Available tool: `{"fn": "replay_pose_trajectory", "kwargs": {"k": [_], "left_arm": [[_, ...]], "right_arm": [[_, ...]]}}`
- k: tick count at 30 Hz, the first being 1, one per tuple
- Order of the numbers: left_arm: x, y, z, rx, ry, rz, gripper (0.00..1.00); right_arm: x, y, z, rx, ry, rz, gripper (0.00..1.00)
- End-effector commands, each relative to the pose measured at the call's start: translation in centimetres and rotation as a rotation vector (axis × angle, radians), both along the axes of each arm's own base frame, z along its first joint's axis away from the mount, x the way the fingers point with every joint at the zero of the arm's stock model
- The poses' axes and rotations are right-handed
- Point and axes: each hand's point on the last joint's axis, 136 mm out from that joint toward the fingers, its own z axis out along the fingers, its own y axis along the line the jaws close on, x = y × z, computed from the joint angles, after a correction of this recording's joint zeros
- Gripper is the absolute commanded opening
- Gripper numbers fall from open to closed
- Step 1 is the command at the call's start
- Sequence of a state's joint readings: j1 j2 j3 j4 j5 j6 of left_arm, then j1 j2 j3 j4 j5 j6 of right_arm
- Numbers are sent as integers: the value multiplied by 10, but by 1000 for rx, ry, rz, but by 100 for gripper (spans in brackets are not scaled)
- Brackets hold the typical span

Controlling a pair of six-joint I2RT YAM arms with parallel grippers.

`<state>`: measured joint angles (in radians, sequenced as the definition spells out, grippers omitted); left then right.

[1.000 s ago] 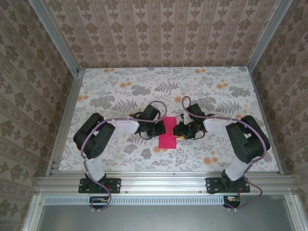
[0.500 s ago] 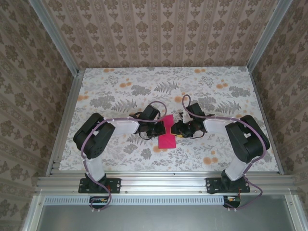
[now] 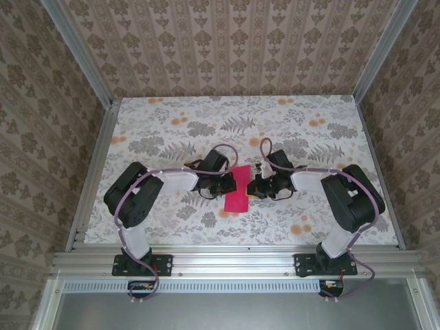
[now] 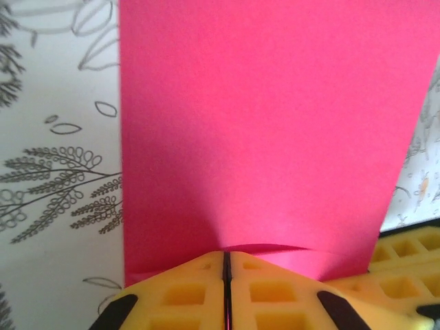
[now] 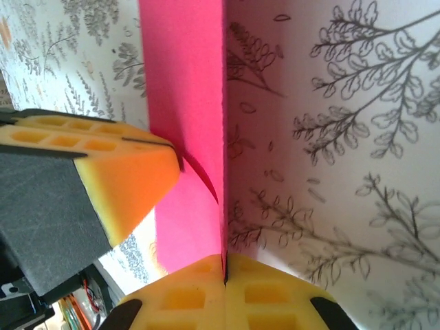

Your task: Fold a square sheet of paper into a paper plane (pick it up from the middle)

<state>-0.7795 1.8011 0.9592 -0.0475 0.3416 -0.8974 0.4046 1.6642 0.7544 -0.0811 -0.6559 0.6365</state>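
Square sheet of paper (image 4: 268, 137): one. Left gripper (image 4: 225, 265), right gripper (image 5: 225, 267): two.

text: none legible | labels, brands: none | numbers: none | signs: none

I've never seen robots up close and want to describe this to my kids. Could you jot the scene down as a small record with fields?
Object: square sheet of paper, magenta-pink
Left arm: left gripper shut on the sheet's edge
Right arm: right gripper shut on the sheet too
Surface: table with a leaf and flower print
Progress: sheet pinched between both grippers, no plane shape yet
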Motion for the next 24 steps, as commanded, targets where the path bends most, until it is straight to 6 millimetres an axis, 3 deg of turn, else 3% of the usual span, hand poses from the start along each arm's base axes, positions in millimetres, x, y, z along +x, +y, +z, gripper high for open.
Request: {"fn": "replay_pose_trajectory", "kwargs": {"k": [1,4,10,13,17,24], "left_arm": [[8,7,46,-26,-116,43,11],[15,30,69,22,-205,106,19],[17,85,86,109,-283,251,22],[16,111,87,137,-297,328,24],[13,136,90,160,-318,405,27],[8,149,98,172,-335,425,27]], "right_arm": [[0,-13,35,-78,-71,20,4],[-1,-46,57,-293,-145,29,2],[-7,-146,107,-918,-209,65,2],[-7,-170,131,-1081,-234,72,3],[-1,-163,126,-1165,-225,130,3],[9,-92,67,-1143,-123,270,6]]}}
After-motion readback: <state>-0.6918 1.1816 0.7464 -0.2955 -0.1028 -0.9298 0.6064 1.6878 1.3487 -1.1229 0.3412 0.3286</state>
